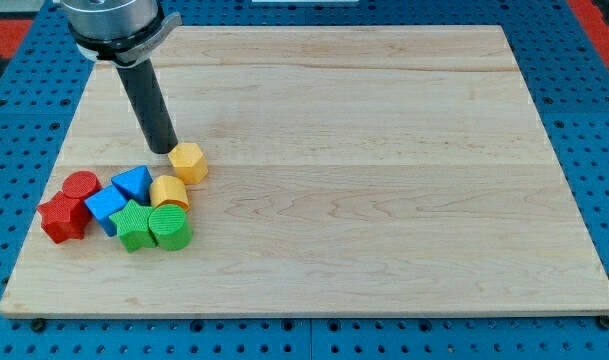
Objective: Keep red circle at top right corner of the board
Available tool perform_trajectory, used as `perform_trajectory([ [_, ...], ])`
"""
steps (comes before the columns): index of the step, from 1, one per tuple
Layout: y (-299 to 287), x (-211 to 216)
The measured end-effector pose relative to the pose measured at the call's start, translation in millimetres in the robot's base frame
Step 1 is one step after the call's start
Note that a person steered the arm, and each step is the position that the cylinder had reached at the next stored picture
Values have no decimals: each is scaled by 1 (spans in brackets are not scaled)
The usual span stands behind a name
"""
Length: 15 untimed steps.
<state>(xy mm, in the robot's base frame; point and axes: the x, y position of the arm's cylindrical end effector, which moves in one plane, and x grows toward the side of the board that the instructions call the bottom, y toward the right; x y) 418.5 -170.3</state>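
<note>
The red circle point(81, 185) lies near the board's left edge, at the view's lower left, touching a red star-like block point(63, 218) below it. My tip point(163, 149) stands on the board up and to the right of the red circle, just left of a yellow hexagon point(188, 161) and close to it. The rod leans up to the view's top left. The top right corner of the wooden board point(484, 50) is far from the red circle.
Clustered right of the red circle are a blue triangle point(134, 182), a blue block point(106, 207), a yellow cylinder-like block point(170, 192), a green star-like block point(133, 225) and a green circle point(171, 228). Blue pegboard surrounds the board.
</note>
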Motion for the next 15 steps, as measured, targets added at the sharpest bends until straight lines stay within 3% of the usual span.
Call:
perform_trajectory([
  [3,-116,17],
  [5,-128,67],
  [8,-127,85],
  [12,5,76],
  [15,43,27],
])
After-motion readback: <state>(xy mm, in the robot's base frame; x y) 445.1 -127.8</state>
